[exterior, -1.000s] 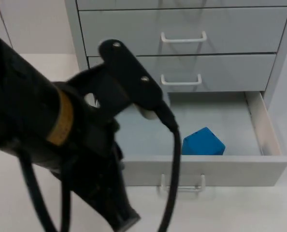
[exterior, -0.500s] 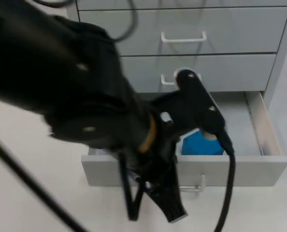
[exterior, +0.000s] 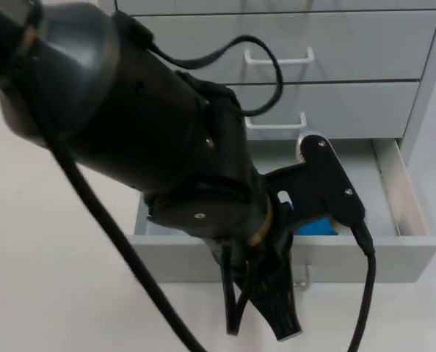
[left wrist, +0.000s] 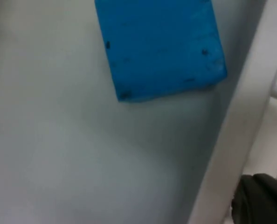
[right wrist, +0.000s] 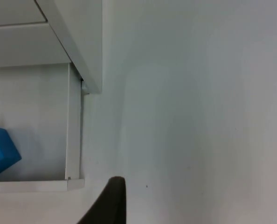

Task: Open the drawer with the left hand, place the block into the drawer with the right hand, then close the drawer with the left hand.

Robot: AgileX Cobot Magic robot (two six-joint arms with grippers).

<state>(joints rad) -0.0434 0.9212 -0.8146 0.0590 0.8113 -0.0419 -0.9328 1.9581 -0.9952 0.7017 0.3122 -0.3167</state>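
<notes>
The cabinet's bottom drawer [exterior: 410, 199] stands pulled out. A blue block [exterior: 319, 226] lies on its floor toward the front, mostly covered by my left arm in the top view. The left wrist view shows the block [left wrist: 161, 45] close up beside the drawer's front wall [left wrist: 229, 144]. My left gripper [exterior: 282, 324] hangs down in front of the drawer front, just left of its white handle [exterior: 304, 277]. My right gripper [right wrist: 108, 204] hovers over the white table off the drawer's right corner, with the block [right wrist: 0, 152] visible inside the drawer [right wrist: 73, 140].
Two shut drawers with white handles [exterior: 278, 57] [exterior: 275, 123] sit above the open one. The cabinet's side post [exterior: 427, 88] rises at the right. My left arm's bulk [exterior: 152, 147] covers the drawer's left half. White table [exterior: 49, 293] spreads left and in front.
My left arm has swung right and down across the drawer, bringing its gripper from the left front to the middle of the drawer front. Block and drawer have stayed put.
</notes>
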